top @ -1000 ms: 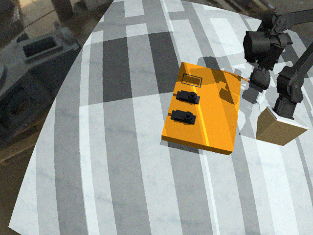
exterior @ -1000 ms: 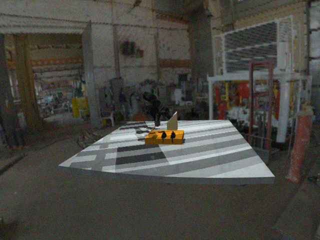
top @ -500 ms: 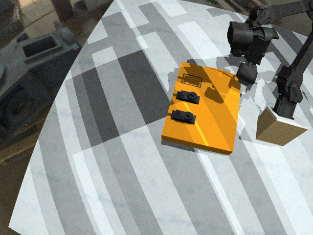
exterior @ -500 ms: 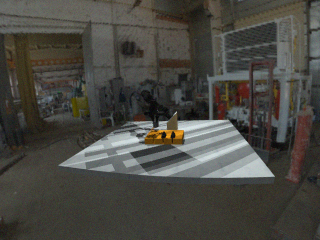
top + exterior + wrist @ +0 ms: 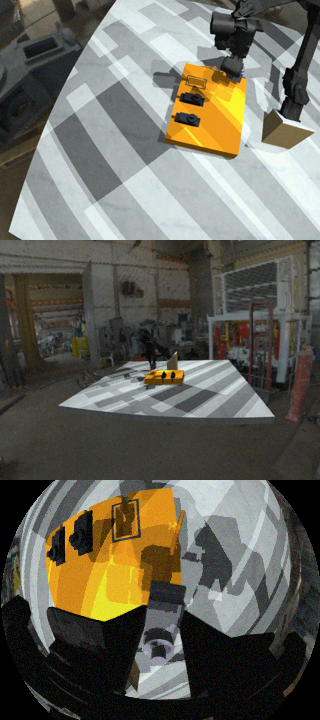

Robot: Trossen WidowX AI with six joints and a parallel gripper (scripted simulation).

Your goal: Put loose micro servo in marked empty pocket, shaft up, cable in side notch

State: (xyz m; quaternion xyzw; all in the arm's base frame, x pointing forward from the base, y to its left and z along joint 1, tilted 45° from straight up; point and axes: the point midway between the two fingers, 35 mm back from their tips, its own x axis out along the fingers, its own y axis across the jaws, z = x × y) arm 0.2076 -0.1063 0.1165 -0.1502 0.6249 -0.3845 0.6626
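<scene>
Above the far right corner of the orange deck point(image 5: 219, 124), we see the gripper point(image 5: 231, 67) clamped on the loose micro servo point(image 5: 162, 623), its two dark fingers pressing the sides. We note the servo as a small grey block with a round output shaft facing the wrist camera and a thin orange cable point(image 5: 180, 534) trailing away. We locate the marked empty pocket point(image 5: 196, 82) well to the left, with two seated servos point(image 5: 192, 98) farther along the left row.
</scene>
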